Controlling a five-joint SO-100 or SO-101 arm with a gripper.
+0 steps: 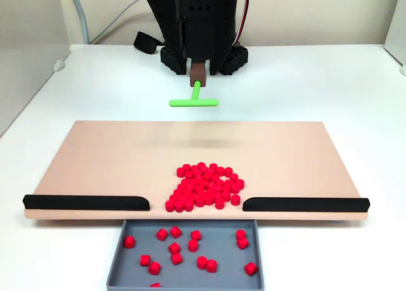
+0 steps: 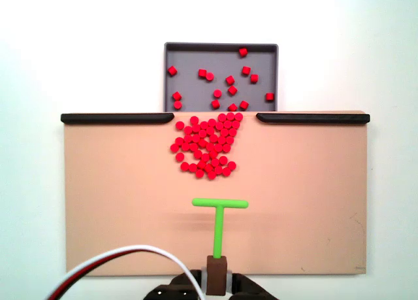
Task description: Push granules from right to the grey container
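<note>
Pincer (image 2: pixel 216 268) clamps green stick (image 2: pixel 219 225); crossbar well behind pellets (image 2: pixel 208 145). You push straight through gap between black strips (image 2: pixel 117 118) into tray (image 2: pixel 171 58).

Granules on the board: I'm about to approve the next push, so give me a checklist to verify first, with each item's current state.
1. Granules heaped on the peach board facing the gap between the black strips: ok.
2. Grey container sits beyond that gap, open, already holding some pellets: ok.
3. Green pusher crossbar behind the heap, apart from it, roughly lined up with the gap: ok.
4. Pusher stem seated in the brown holder at the end effector: ok.
5. Crossbar height over the board: cannot tell.
6. Crossbar as wide as the heap: not ok; it looks narrower, so edge pellets may slip past.
</note>
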